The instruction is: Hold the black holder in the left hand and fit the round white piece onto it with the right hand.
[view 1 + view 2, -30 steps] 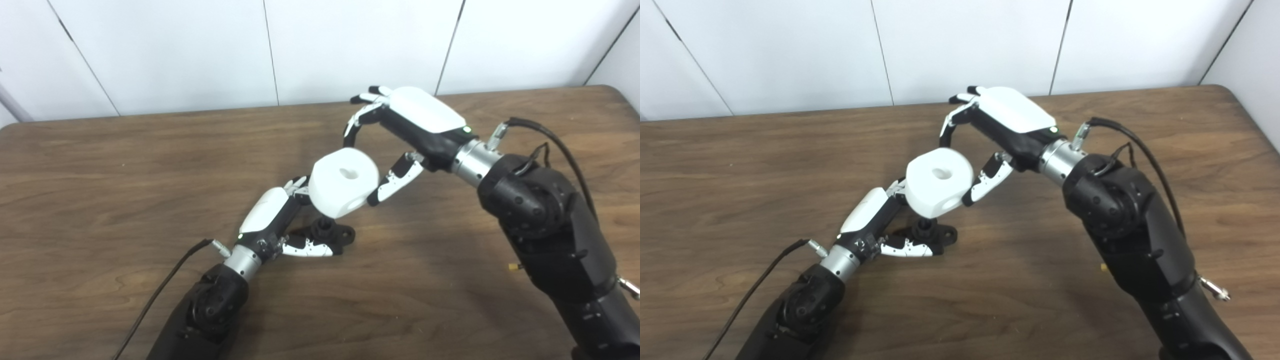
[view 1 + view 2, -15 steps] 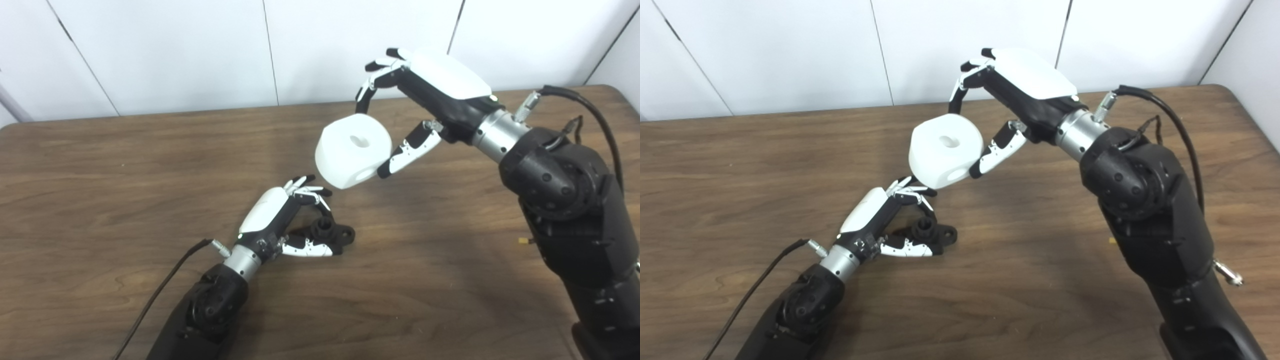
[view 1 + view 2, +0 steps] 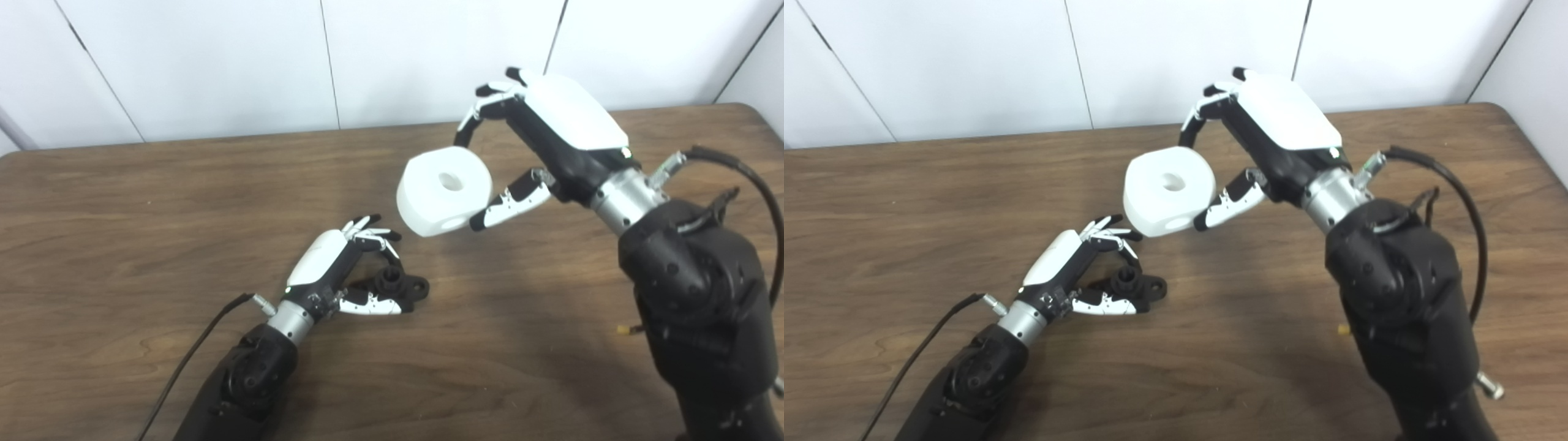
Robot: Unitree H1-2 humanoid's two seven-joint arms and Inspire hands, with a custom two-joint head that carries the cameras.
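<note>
Round white piece (image 3: 444, 190): aloft, pinched in right hand (image 3: 551, 131) fingers, above and right of black holder (image 3: 398, 285). Holder: on counter (image 3: 122, 202), clasped by left hand (image 3: 334, 263) fingers. Risk: bore missing post, loose pinch dropping piece.

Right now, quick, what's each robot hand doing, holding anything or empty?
Left robot hand: closed on the black holder, which rests on the table.
Right robot hand: holding the round white piece in the air, clear of the holder.

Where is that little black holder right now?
The black holder sits on the wooden table near the middle, gripped by the left hand, below and left of the raised round white piece.
</note>
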